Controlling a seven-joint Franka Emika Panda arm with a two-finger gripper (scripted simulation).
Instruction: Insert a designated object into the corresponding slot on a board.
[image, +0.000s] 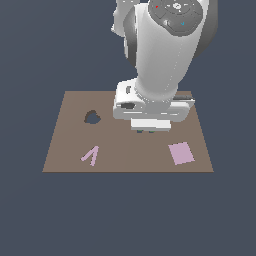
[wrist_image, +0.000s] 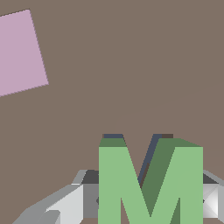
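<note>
The designated object (wrist_image: 131, 183) is a bright green M-shaped piece, standing large in the wrist view. My gripper (wrist_image: 148, 197) is shut on it, with grey fingers (wrist_image: 74, 203) pressed to both its sides. Thin dark strips of the slot (wrist_image: 113, 136) show right at the piece's far edge, most of the cutout being hidden behind it. In the exterior view the gripper (image: 145, 131) hangs low over the middle of the brown board (image: 125, 155), and the hand hides both piece and slot.
On the board lie a pink square (image: 181, 153) (wrist_image: 19, 52) at the exterior view's right and a pink V-shaped piece (image: 90, 155) at its left. A dark blob-shaped hole (image: 92, 117) sits at the back left. The arm's bulk covers the board's far middle.
</note>
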